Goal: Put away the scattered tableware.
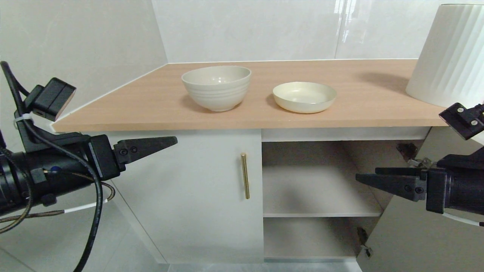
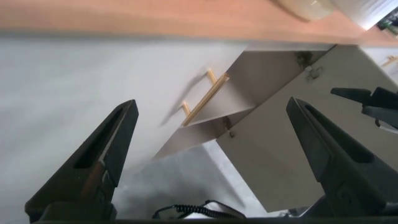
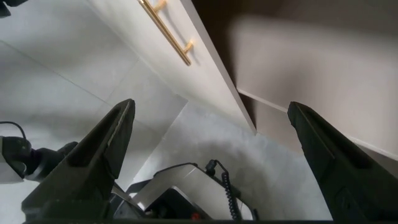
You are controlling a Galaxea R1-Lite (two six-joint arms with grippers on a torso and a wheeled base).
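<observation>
Two pieces of tableware stand on the wooden countertop point(image 1: 359, 98): a deep, ribbed, off-white bowl point(image 1: 216, 87) to the left and a shallow cream dish point(image 1: 304, 96) to its right. Both arms are below counter height in front of the cabinet. My left gripper point(image 1: 170, 141) point(image 2: 211, 106) is level with the closed left door, open and holding nothing. My right gripper point(image 1: 360, 177) point(image 3: 210, 106) points into the open right compartment, also open and holding nothing. Neither gripper touches the tableware. The left wrist view catches the dish's underside point(image 2: 305, 7) at the counter's edge.
The cabinet's left door is closed and has a gold bar handle point(image 1: 245, 175) point(image 2: 202, 96) point(image 3: 166, 31). The right door point(image 1: 408, 234) is swung open, showing a bare shelf point(image 1: 317, 189) and a bottom space. A tall white ribbed object point(image 1: 450, 53) stands at the counter's right end.
</observation>
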